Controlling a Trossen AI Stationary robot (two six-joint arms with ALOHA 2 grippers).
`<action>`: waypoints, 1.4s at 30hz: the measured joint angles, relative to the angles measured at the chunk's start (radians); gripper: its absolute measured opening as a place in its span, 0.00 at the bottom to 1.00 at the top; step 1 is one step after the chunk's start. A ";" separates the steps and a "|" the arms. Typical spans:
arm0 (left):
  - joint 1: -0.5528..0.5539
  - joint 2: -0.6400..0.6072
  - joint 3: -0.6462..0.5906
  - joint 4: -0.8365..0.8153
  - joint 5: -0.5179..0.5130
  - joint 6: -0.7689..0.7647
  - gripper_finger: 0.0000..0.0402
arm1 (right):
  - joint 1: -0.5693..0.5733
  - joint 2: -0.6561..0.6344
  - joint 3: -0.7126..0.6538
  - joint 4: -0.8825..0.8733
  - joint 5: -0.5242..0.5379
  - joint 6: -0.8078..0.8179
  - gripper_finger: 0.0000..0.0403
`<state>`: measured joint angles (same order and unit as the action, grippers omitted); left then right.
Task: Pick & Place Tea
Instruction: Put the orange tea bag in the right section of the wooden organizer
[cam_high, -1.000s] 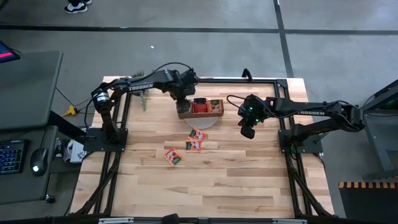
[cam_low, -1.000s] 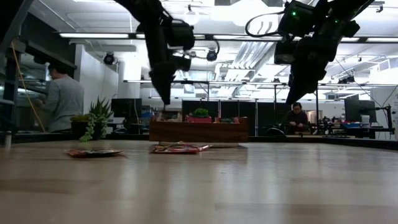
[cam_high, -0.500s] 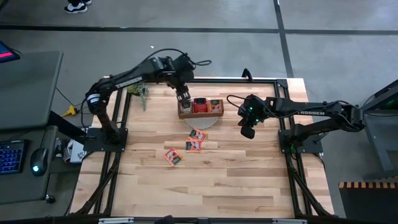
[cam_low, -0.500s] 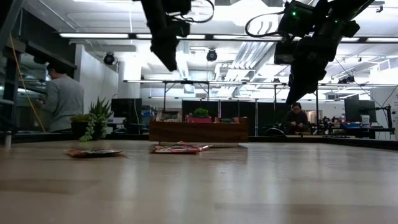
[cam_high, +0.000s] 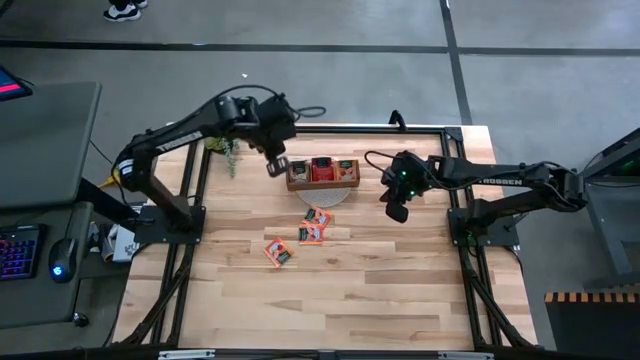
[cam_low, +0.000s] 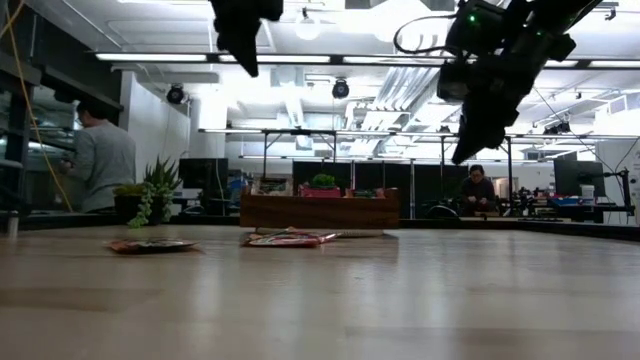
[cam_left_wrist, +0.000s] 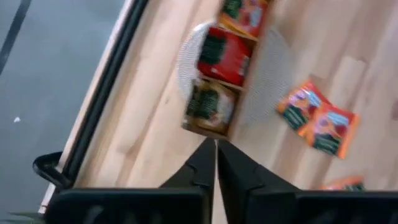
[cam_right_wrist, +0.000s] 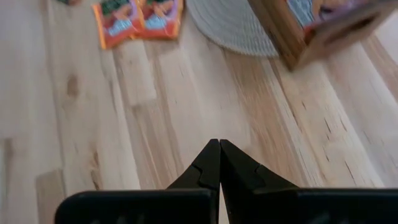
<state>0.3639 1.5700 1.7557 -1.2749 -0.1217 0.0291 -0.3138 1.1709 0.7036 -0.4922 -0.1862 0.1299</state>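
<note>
Both tools were clenched, empty: left tool (cam_high: 275, 166) hovered just beside the wooden tray (cam_high: 322, 183); loose tea sachets (cam_high: 314, 226) lay between it and the right tool (cam_high: 398, 212).

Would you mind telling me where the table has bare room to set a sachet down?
The near half of the table, below the loose tea sachets, is bare wood. So is the strip beneath the shut right gripper. It is crowded around the wooden tray and its round mat.

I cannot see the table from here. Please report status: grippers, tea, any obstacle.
Left gripper shut, empty, raised beside the tray. Right gripper shut, empty, waiting right of it. Three tea sachets loose on the table. No obstacle seen.
</note>
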 joint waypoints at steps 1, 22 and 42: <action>-0.020 -0.004 0.000 -0.002 -0.001 -0.008 0.01 | 0.000 0.000 0.000 0.013 -0.005 0.000 0.00; -0.460 -0.410 -0.863 0.488 -0.015 -0.695 0.00 | 0.138 0.000 0.002 0.180 0.035 0.124 0.00; -0.674 -0.311 -1.014 0.705 0.004 -0.712 0.00 | 0.484 0.092 0.004 0.581 0.373 0.476 0.00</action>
<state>-0.3098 1.2587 0.7422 -0.5697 -0.1181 -0.6831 0.1699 1.2633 0.7078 0.0886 0.1869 0.6062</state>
